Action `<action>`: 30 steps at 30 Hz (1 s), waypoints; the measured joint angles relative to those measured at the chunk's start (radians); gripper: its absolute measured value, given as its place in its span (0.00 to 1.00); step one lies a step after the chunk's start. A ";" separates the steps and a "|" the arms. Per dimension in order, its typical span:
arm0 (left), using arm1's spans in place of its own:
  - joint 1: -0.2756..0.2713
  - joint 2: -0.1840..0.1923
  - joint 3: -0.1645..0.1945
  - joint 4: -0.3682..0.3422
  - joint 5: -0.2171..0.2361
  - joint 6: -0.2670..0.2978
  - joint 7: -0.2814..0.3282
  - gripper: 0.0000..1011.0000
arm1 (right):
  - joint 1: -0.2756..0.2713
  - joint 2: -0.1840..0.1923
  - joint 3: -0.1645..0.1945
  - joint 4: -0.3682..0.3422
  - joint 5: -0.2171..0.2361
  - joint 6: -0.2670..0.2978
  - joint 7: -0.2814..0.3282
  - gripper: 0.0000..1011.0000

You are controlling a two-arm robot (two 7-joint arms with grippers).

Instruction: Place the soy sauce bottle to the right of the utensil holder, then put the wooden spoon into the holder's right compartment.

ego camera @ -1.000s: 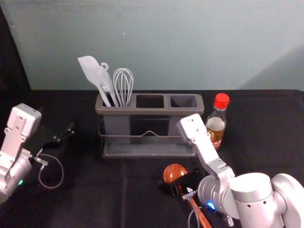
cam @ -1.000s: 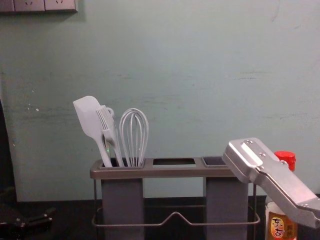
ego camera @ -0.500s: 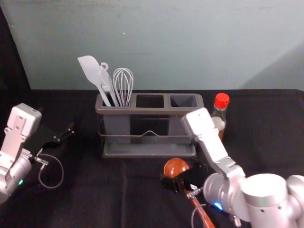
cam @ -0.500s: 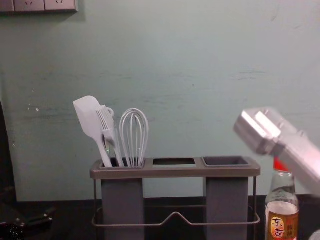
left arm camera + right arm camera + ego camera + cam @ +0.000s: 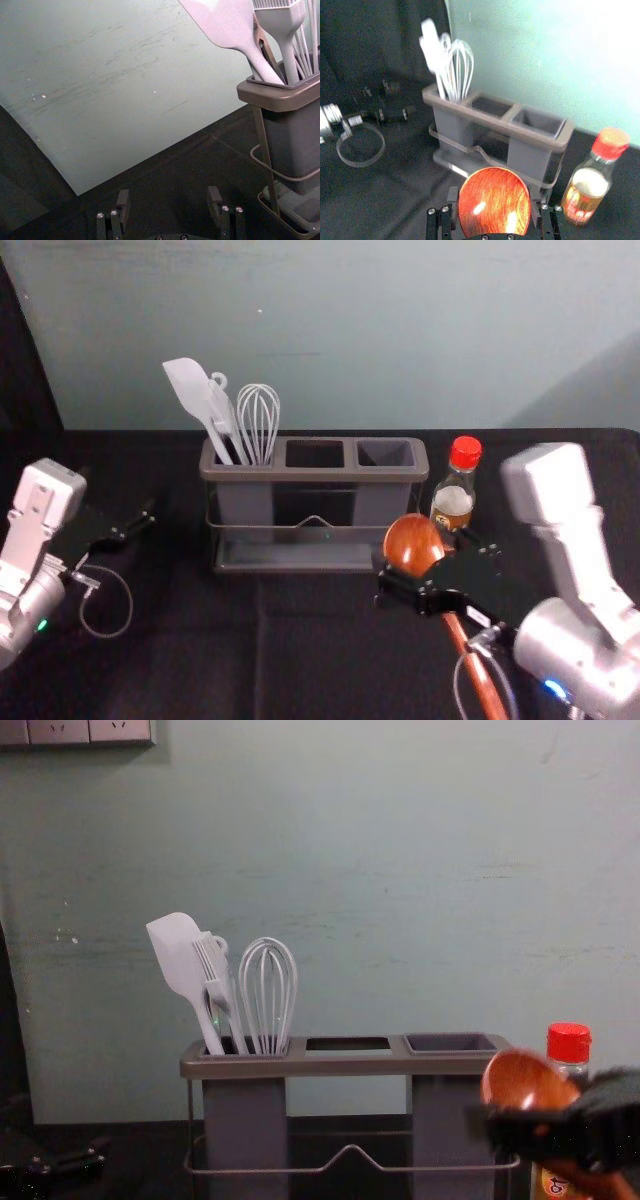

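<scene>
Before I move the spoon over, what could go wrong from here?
The right pincer holds the wooden spoon in front of the soy sauce bottle, so a sideways swing might tip the bottle. The grip is near the bowl, with the handle slanting down, so the handle could catch the holder's rim unless lifted clear.

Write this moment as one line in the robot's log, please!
Right gripper: holding spoon | bottle: right of holder | right slot: empty | left gripper: open, idle

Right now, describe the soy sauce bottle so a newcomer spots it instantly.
Find the grey utensil holder, then look to its right on the black cloth. The soy sauce bottle stands there upright. Its red cap sets it apart from the wooden spoon, held in front by the right end effector.
</scene>
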 joint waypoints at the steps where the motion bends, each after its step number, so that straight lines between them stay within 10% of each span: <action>1: 0.000 0.000 0.000 0.000 0.000 0.000 0.000 1.00 | -0.012 0.002 0.012 -0.003 0.013 -0.035 0.004 0.83; 10: 0.000 0.000 0.000 0.000 0.000 0.000 0.000 1.00 | -0.158 0.010 0.097 0.010 0.111 -0.481 0.043 0.83; 14: 0.000 0.000 0.000 0.000 0.000 0.000 0.000 1.00 | -0.197 0.013 0.105 0.017 0.115 -0.591 0.043 0.83; 30: 0.000 0.000 0.000 0.000 0.000 0.000 0.000 1.00 | -0.201 0.013 0.107 0.018 0.117 -0.606 0.040 0.83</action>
